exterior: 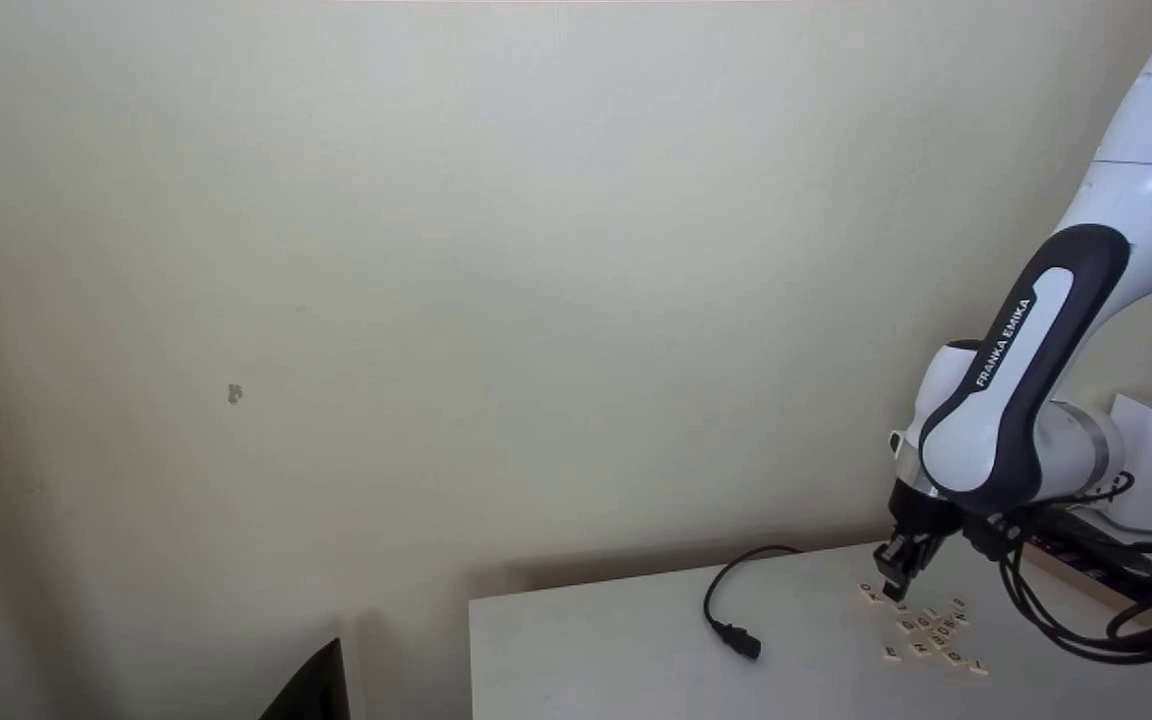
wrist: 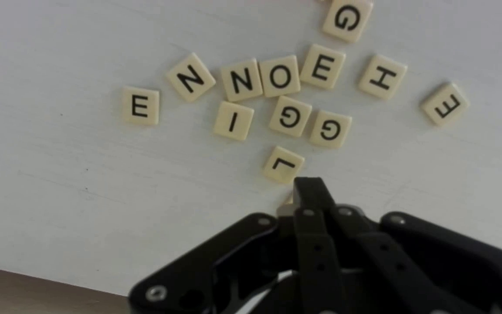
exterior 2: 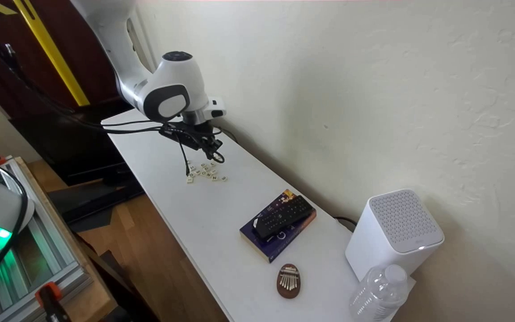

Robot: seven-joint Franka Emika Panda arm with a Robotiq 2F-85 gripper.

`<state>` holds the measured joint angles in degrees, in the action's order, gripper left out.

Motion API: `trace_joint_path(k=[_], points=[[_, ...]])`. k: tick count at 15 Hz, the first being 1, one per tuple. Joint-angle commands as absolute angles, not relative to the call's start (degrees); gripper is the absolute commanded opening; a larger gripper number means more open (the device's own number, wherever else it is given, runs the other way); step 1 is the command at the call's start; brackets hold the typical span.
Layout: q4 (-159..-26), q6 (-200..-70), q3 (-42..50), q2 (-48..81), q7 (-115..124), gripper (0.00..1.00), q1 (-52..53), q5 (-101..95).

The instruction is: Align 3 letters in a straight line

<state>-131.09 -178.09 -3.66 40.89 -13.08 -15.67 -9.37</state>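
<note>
The letters are small flat pale-tan tiles scattered on the white table, in both exterior views (exterior: 939, 640) (exterior 2: 204, 173). In the wrist view an L tile (wrist: 283, 165) lies nearest my gripper (wrist: 314, 187). An I tile (wrist: 233, 121) and two G tiles (wrist: 290, 116) (wrist: 330, 129) lie beyond it. Farther is an uneven row: N (wrist: 191, 77), N (wrist: 241, 80), O (wrist: 279, 76) and E (wrist: 322, 66). An E tile (wrist: 141, 106) is at left; H (wrist: 382, 77) and E (wrist: 445, 104) are at right. My gripper's fingertips are together, just above the table; they partly hide another tile.
A black cable with a plug (exterior: 739, 640) lies beside the letters. A book (exterior 2: 280, 223) with a remote (exterior 2: 283, 215), a brown thumb piano (exterior 2: 289, 281), a white speaker (exterior 2: 394, 230) and a clear bottle (exterior 2: 380, 293) stand farther along. The wall borders the table (exterior: 616, 650).
</note>
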Motion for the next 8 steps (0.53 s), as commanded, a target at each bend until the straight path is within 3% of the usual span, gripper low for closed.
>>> trace_joint_path(k=[1,8], points=[[-129.73,-177.19,-4.89,42.32,-13.13,0.0,-17.46,-7.91],[-128.73,-176.26,-4.96,43.68,-12.99,0.0,-18.39,-7.68]])
